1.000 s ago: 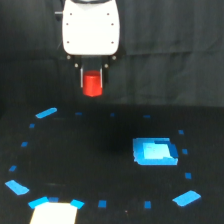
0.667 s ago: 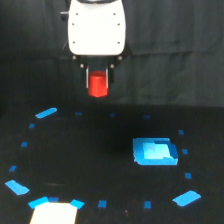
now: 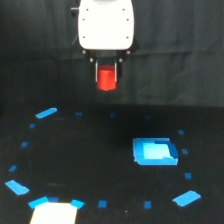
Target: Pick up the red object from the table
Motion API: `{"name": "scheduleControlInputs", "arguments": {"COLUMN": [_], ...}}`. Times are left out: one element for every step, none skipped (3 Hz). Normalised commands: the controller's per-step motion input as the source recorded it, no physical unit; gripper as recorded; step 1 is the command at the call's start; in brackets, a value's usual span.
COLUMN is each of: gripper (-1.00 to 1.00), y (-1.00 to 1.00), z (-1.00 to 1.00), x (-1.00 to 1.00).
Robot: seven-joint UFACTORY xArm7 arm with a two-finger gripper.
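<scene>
Exterior view: we see the white-bodied gripper (image 3: 106, 75) closed on the small bright red-orange stubby block (image 3: 106, 80), one dark finger on each side of it. The red object hangs clear of the wide flat black table (image 3: 100, 150), against the dark backdrop, above the table's far edge.

We judge the step in hand to be the sideways carry. To do it well we keep the jaws clamped and move across steadily, without swinging.

Count: one red object, one gripper, one large blue square patch (image 3: 155, 151), one pale rectangle (image 3: 54, 212). The small blue tape marks (image 3: 46, 113) are distinct, and we count about twelve.
</scene>
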Motion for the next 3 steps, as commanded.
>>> {"name": "scheduleControlInputs", "arguments": {"gripper": [-1.0,-1.0,-1.0], "y": [-0.38,-0.41,0.3], "z": [0.34,1.0,0.5], "x": [0.19,-0.14,0.35]}}
